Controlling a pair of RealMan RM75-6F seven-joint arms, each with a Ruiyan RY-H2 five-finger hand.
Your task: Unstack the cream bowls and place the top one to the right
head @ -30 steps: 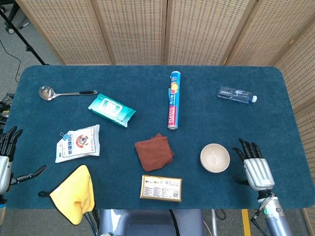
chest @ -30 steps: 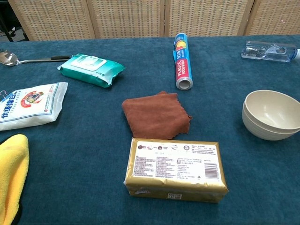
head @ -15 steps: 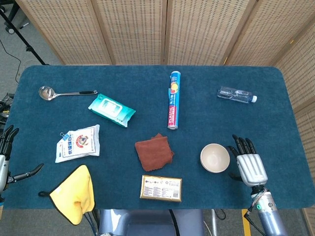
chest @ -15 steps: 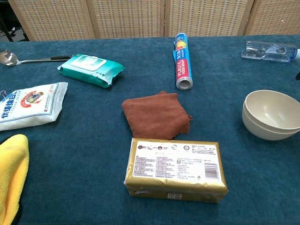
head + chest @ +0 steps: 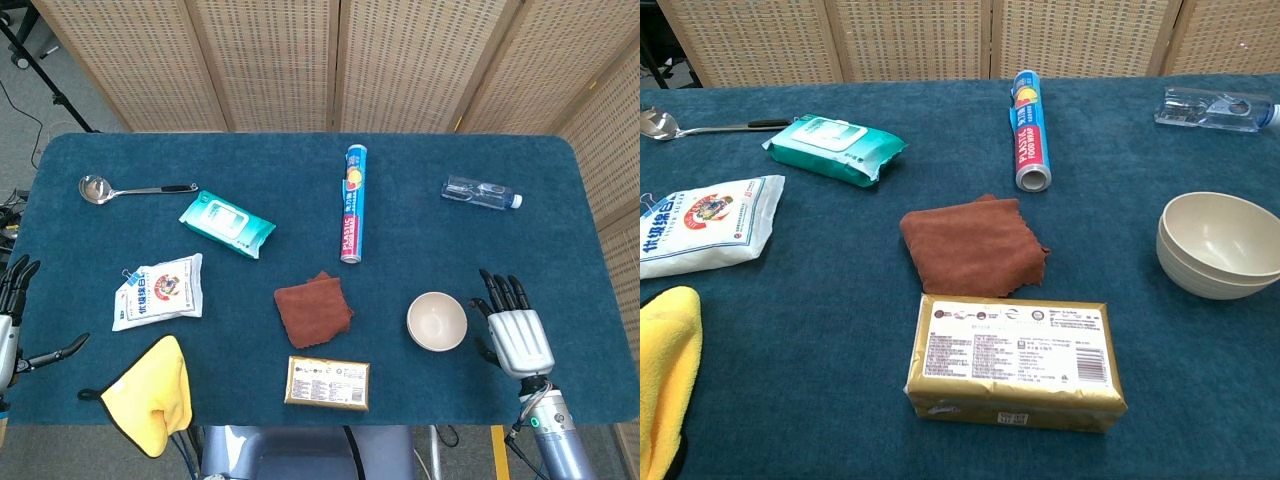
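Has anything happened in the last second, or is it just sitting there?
Only small moves: the right robot hand shifted toward the cream bowls, then eased back slightly, open and touching nothing. The left robot hand barely moved. The bowls remain stacked; nothing on the table moved.

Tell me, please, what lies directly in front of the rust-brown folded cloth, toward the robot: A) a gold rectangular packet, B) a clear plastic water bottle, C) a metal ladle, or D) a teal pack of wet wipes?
A: the gold rectangular packet sits just on the robot's side of the rust-brown folded cloth, in both views.
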